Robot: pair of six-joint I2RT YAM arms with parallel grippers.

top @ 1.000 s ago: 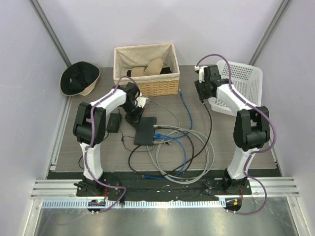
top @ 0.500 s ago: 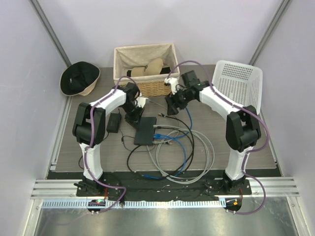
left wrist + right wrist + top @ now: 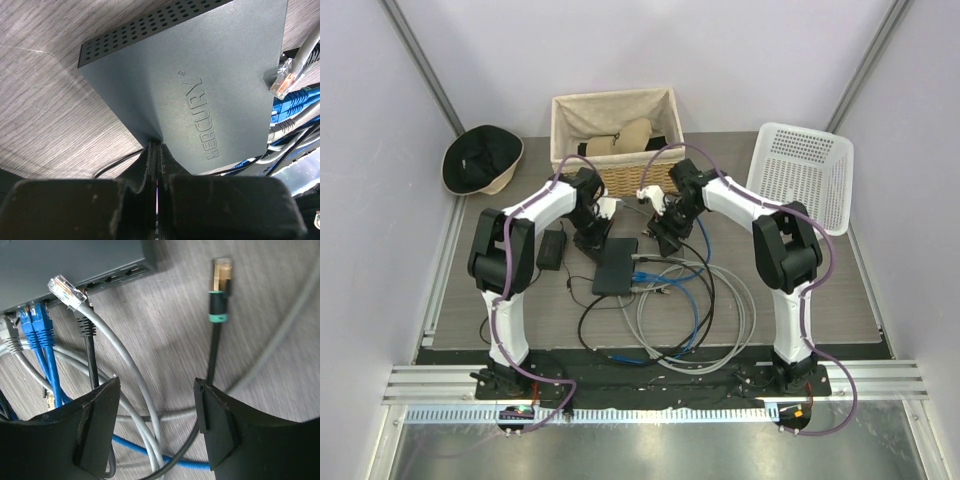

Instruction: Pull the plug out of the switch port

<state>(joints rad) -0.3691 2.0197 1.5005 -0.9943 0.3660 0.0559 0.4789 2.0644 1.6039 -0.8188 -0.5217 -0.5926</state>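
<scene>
Your right gripper (image 3: 156, 386), fingers apart, has swung over the loose black cable beside the matte black switch box (image 3: 617, 266), ready to grasp; closed left gripper (image 3: 156, 150) braces the box.

We read 1 word, "MERCURY", in raised capital letters on the flat top of the matte black switch box (image 3: 200, 65), seen from the left wrist camera. A small ® mark sits just beside the Y. The letters share the box's dark colour and run slantwise, with the Y end toward the perforated side. From the top camera the word is too small to read.
</scene>
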